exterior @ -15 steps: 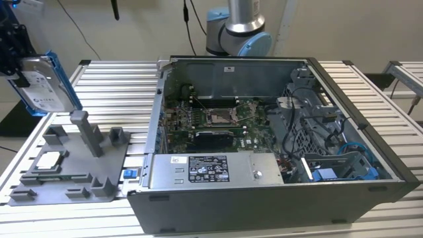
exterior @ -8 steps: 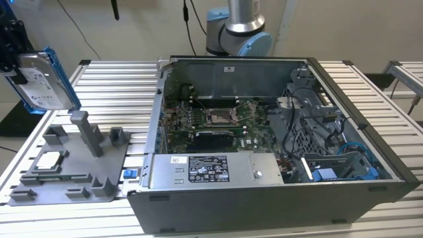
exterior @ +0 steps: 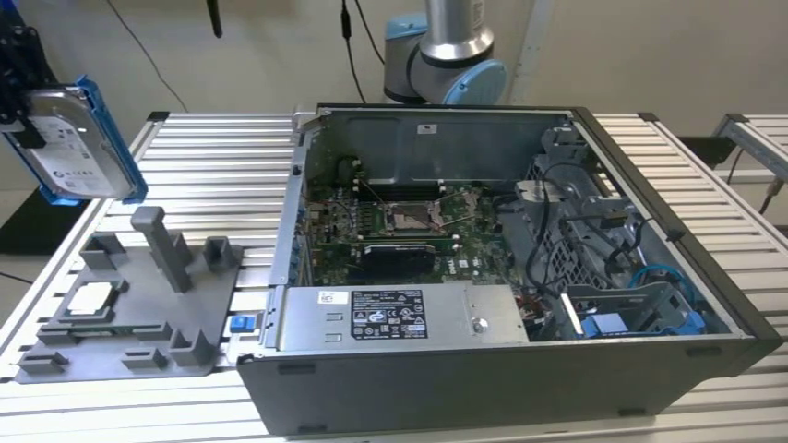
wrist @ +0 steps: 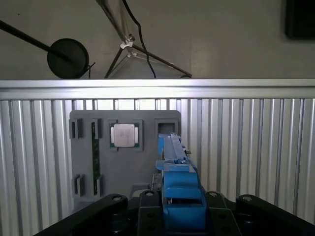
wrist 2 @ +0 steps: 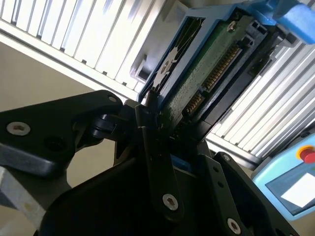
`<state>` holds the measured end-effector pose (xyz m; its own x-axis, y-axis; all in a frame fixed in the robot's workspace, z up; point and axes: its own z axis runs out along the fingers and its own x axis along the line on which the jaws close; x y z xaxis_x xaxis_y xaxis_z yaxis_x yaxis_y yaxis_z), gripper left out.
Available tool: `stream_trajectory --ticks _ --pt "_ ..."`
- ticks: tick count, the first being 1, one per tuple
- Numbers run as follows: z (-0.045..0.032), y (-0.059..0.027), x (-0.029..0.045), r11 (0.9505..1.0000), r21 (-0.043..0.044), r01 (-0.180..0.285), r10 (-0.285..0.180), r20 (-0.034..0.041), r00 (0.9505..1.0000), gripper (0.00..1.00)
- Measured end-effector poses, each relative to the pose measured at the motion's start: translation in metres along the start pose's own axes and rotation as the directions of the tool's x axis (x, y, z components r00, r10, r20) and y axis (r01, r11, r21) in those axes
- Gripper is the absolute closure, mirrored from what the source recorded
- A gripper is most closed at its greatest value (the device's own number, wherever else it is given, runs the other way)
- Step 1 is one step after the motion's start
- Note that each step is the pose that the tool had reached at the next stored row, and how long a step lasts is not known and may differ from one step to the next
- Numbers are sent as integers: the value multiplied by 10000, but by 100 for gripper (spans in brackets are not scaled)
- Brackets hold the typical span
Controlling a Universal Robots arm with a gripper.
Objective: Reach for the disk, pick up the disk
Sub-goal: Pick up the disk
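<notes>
The disk (exterior: 77, 140), a silver hard drive with a white label in a bright blue frame, hangs in the air above the table's corner at the exterior view's far left. My gripper (exterior: 22, 97) is shut on its edge from that side. In the second wrist view the disk's (wrist 2: 206, 64) green circuit-board side shows, clamped between the black fingers (wrist 2: 150, 123). In the first wrist view the disk (wrist: 173, 162) appears edge-on, its blue frame rising out of my gripper (wrist: 181, 209), high above the grey fixture plate.
A grey fixture plate (exterior: 124, 314) lies on the slatted table and carries a square silver processor chip (exterior: 92, 297). A tiny blue clip (exterior: 242, 323) sits beside the open computer case (exterior: 493, 249). The arm's base (exterior: 444, 55) stands behind the case.
</notes>
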<state>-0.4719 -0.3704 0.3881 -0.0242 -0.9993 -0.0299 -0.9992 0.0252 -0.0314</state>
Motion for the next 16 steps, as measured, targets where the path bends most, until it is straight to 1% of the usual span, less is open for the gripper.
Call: stream_trajectory --ticks 9,14,16 --pt "-52 3 -2 10000 6 0 0 0 10000 100" --pt "-134 7 -7 10000 15 0 0 -5 10000 100" --pt "-141 7 -8 10000 18 1 -1 2 10000 100"
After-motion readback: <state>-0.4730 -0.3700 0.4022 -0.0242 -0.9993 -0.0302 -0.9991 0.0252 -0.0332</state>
